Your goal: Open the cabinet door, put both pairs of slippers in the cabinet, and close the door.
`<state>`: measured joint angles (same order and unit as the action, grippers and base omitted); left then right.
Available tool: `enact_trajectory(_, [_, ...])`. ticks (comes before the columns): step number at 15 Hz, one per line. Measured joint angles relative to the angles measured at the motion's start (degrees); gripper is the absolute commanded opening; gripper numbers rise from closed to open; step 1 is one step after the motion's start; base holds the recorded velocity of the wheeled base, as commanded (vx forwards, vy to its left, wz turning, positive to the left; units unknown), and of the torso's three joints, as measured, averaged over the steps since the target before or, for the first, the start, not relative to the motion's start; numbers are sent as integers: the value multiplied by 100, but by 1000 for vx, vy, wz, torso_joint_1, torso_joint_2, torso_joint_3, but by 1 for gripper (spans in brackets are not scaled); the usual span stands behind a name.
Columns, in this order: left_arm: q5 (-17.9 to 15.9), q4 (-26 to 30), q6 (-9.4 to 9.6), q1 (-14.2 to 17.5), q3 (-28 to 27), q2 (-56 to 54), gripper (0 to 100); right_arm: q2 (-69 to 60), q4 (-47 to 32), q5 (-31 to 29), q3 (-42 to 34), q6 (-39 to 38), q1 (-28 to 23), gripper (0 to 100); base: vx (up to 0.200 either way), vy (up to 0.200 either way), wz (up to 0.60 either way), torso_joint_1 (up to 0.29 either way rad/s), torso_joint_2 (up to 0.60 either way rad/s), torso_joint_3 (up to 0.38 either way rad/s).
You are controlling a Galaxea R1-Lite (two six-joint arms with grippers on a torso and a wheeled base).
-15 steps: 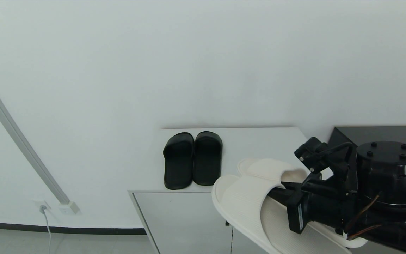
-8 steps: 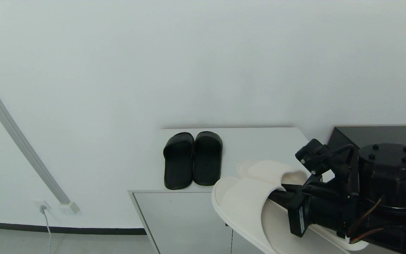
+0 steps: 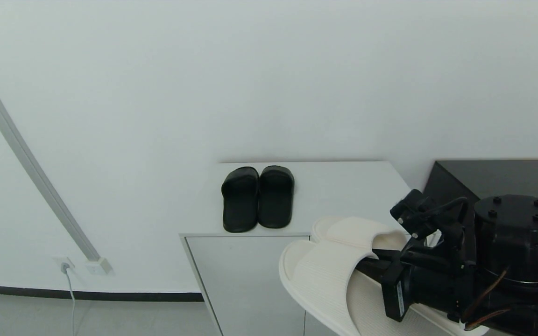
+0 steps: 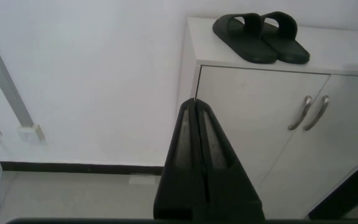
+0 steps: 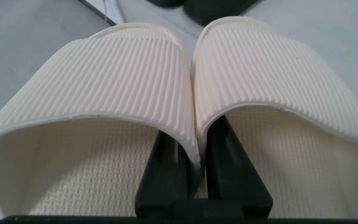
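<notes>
A pair of black slippers point(image 3: 258, 198) point(image 4: 261, 37) lies side by side on top of the white cabinet point(image 3: 339, 186). Both cabinet doors are closed; their two metal handles point(image 4: 309, 112) sit side by side on the front. The white ribbed slippers point(image 3: 334, 275) point(image 5: 185, 106) hang in the air in front of the cabinet's right part. My right gripper point(image 5: 194, 165) is shut on the inner straps of both, one finger inside each slipper. My left gripper point(image 4: 196, 134) is shut with nothing in it, low and left of the cabinet front.
A black surface point(image 3: 493, 172) stands right of the cabinet. A white wall runs behind. A grey cable duct point(image 3: 26, 158) slants down the wall to a socket with a plugged cord point(image 3: 66, 268) at the lower left. Grey floor lies below.
The head camera has shifted, so the cabinet and black slippers appear higher and slightly smaller. The right gripper still holds the white slippers at about the same place.
</notes>
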<state>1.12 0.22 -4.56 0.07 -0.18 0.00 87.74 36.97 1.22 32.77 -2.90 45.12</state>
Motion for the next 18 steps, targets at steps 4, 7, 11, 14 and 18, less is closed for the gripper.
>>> enact_trajectory(4, [-1,0,0,0,0,0,0,0,2,1,-66,20,-9,0,0,0,0,0,0,0])
enact_trajectory(7, [-1,2,-4,0,0,0,0,5,2,-2,-83,26,-11,0,0,0,0,0,0,0])
enact_trajectory(11, [0,2,-6,0,0,0,0,-2,0,0,-91,28,-20,0,0,0,0,0,0,0])
enact_trajectory(14, [0,2,-6,0,0,0,0,-6,9,6,-107,34,-13,0,0,0,0,0,0,0])
enact_trajectory(18, [-1,-1,-9,0,0,0,0,-6,9,9,-118,44,-13,0,0,0,0,-46,109,65])
